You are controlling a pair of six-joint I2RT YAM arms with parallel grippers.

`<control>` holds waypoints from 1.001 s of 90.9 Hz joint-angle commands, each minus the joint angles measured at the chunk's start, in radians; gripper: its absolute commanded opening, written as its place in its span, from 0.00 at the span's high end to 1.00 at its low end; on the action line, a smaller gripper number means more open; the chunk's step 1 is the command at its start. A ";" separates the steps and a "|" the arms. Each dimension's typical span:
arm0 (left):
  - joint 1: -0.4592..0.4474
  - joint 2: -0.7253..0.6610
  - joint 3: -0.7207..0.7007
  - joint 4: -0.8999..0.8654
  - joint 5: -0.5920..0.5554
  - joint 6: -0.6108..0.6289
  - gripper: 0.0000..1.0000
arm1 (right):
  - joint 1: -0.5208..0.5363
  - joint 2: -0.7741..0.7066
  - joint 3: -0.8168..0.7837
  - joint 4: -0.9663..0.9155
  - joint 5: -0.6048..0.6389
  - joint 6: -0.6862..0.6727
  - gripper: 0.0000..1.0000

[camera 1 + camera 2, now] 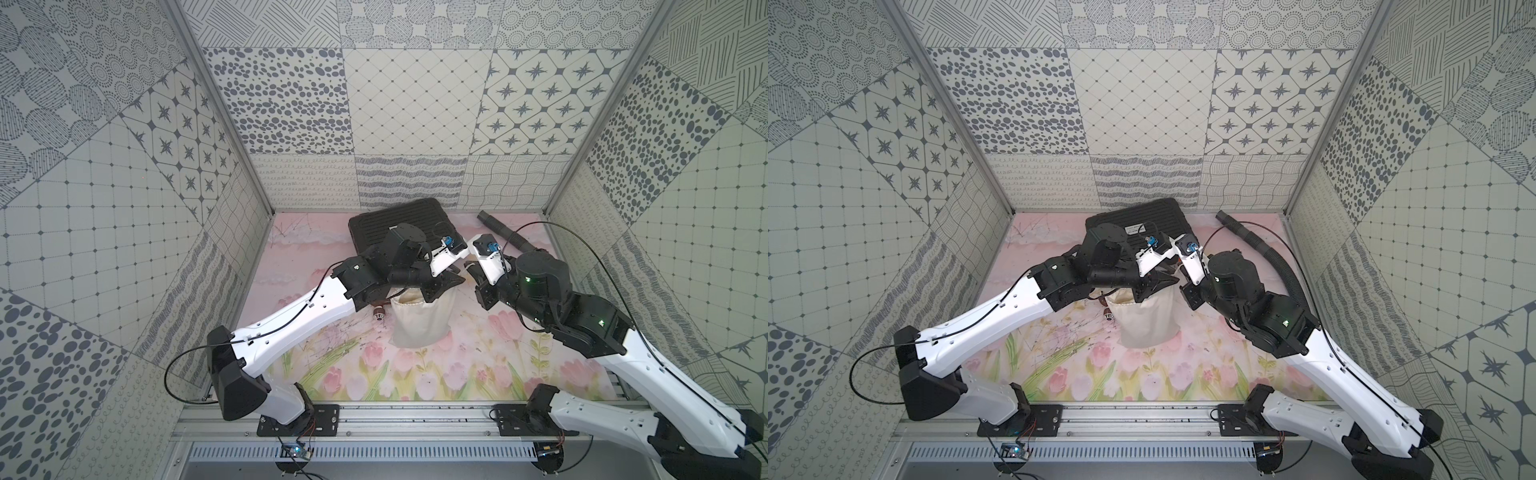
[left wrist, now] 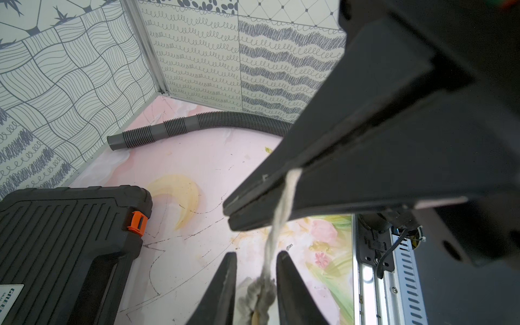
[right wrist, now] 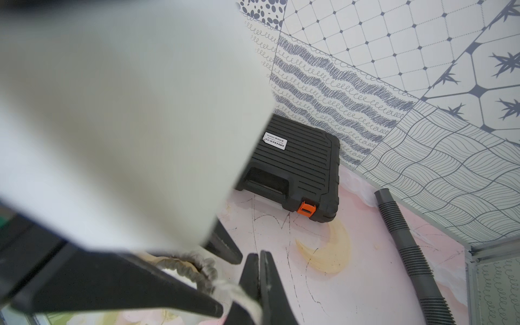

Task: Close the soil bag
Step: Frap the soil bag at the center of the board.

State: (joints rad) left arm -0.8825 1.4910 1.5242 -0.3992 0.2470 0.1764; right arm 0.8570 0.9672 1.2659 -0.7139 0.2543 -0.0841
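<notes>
While the black case label [image 2: 9, 298] reads "GREE", the soil bag [image 1: 419, 324] stands open.

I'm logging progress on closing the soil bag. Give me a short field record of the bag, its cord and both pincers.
soil bag: standing upright, mouth not yet drawn shut in both top views
cord: runs from the gathered neck up into the right pincer
right pincer: shut on the cord
left pincer: open, one finger on either side of the gathered neck
background: black case and grey ribbed hose near the back wall
</notes>
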 commanded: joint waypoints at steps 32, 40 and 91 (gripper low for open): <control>-0.013 0.047 0.073 0.046 0.001 0.047 0.82 | 0.006 -0.009 0.007 0.036 0.004 -0.002 1.00; -0.013 0.054 0.086 0.015 -0.007 0.059 0.82 | 0.005 -0.006 0.009 0.037 0.010 0.001 1.00; -0.018 0.063 0.061 -0.032 -0.074 0.078 0.82 | 0.006 -0.016 0.022 0.043 0.025 0.024 1.00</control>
State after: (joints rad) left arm -0.8852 1.5520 1.5875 -0.4316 0.2008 0.2035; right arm 0.8581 0.9619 1.2659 -0.7155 0.2745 -0.0608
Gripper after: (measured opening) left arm 0.184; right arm 0.064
